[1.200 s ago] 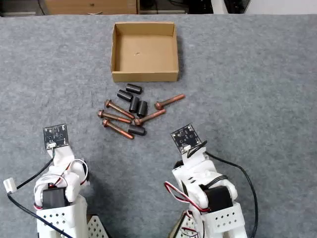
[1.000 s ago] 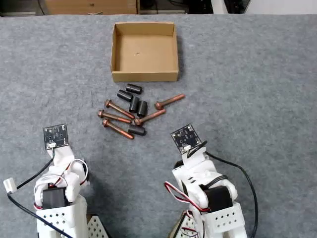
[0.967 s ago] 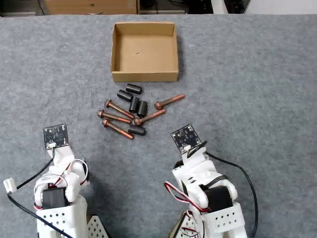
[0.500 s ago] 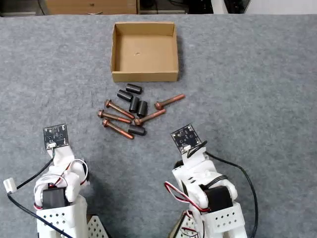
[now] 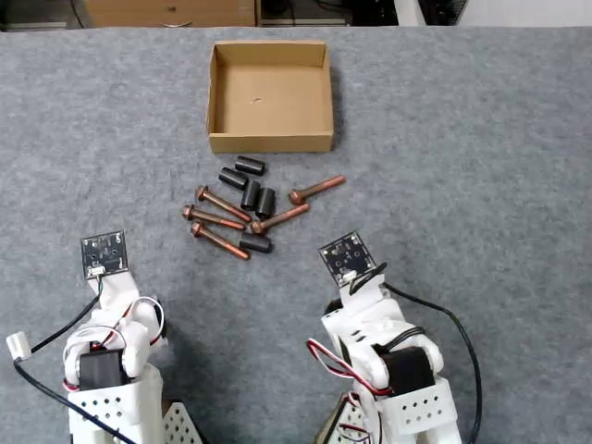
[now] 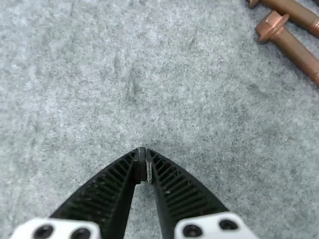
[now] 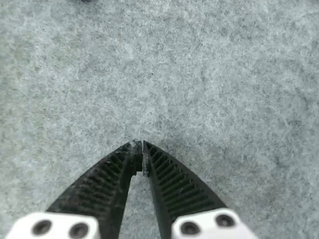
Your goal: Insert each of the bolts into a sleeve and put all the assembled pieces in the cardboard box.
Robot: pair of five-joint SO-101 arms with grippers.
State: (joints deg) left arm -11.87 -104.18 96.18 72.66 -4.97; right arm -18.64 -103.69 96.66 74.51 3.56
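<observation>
Left end effector (image 6: 142, 152) and right end effector (image 7: 139, 144) were pinched together, empty. Bolts (image 5: 220, 240) and sleeves (image 5: 250, 193) cluttered the space near the cardboard box (image 5: 270, 143), with open counter (image 5: 462, 185) to the right.

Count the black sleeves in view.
5 sleeves, all outside the cardboard box: topmost sleeve, next sleeve, two side by side, and lowest sleeve beside a bolt. None seems hidden.

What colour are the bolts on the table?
Copper-brown; the bolts show best in the left wrist view.
</observation>
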